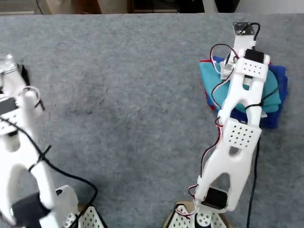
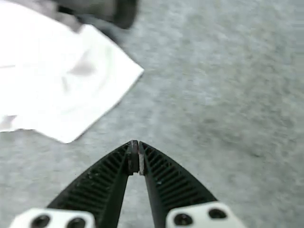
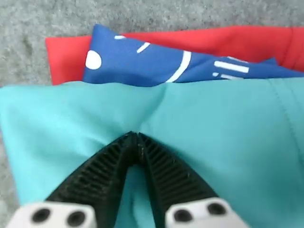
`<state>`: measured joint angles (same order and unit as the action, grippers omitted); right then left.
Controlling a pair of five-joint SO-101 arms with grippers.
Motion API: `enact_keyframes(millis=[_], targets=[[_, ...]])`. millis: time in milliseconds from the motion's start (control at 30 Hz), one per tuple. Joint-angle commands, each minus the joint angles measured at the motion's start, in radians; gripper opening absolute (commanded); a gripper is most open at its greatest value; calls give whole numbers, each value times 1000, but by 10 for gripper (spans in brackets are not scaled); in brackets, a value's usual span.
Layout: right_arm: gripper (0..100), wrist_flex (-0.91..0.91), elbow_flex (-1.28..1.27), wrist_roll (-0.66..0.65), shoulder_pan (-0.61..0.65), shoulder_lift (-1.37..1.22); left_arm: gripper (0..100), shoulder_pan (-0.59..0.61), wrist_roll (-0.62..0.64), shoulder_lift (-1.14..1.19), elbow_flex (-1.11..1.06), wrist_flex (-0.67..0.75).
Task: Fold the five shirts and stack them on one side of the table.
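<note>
The stack of folded shirts (image 1: pixel 273 102) lies on the far right part of the gray, felt-like table (image 1: pixel 118 95), under the right arm (image 1: pixel 237 128). There are three layers. The teal shirt (image 3: pixel 213 137) is on top, plain and smooth, with a stitched seam running near one edge. Under it sits a royal blue shirt (image 3: pixel 142 61) with a white print of a dot, curved strokes and short bars. At the bottom is a red shirt (image 3: pixel 66 57), which shows as a strip past the blue one and as a thin edge on the side of the pile nearest the table's middle. The layers are not squared up: the blue one sticks out past the teal on the stack's outer side.

The right end effector (image 3: pixel 137 141) has its ribbed black fingers (image 3: pixel 104 175) pressed together, tips down on the teal cloth. The fabric draws into shallow creases that run in toward the tips, so a small fold of the teal shirt looks pinched between them.

The left arm (image 1: pixel 19 142) stands at the left edge of the table, well apart from the stack. The left end effector (image 2: pixel 134 159) is pressed shut with nothing between its tips and hangs over bare gray table. Near it lies a white shirt (image 2: pixel 57 85), flat, with one corner pointing out across the table and soft shadows on its surface. A dark, blurred object (image 2: pixel 95 9) lies beyond the white shirt, too indistinct to identify.
</note>
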<state>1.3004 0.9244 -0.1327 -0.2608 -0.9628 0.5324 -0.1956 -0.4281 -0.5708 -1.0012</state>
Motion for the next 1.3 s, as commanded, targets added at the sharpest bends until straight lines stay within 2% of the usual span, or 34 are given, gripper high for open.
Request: enact_keyframes(millis=[0, 167, 267, 367, 533, 733, 833, 967, 1100, 1267], targets=[[16, 86, 163, 11, 16, 16, 19, 84, -38, -116, -8, -6], [16, 350, 526, 6, -16, 74, 19, 164, -83, -220, 0, -64], [19, 394, 674, -63, -59, 67, 19, 176, -92, -248, -8, -71], [19, 374, 694, -129, -124, 18, 19, 192, -89, -263, -5, -71], [19, 227, 685, -184, -232, -153, 19, 201, -91, -263, -6, -69], [19, 147, 694, -189, -229, -381, 26, 207, -92, -263, -6, -71], [19, 143, 745, -210, -220, -421, 116, 256, -91, -254, 21, -77], [18, 167, 745, -213, -228, -309, 245, 351, -98, -252, 64, -74], [18, 210, 743, -210, -228, -122, 236, 405, -147, -248, 72, -57], [19, 298, 742, -210, -182, 73, 236, 434, -83, -79, 95, 167]])
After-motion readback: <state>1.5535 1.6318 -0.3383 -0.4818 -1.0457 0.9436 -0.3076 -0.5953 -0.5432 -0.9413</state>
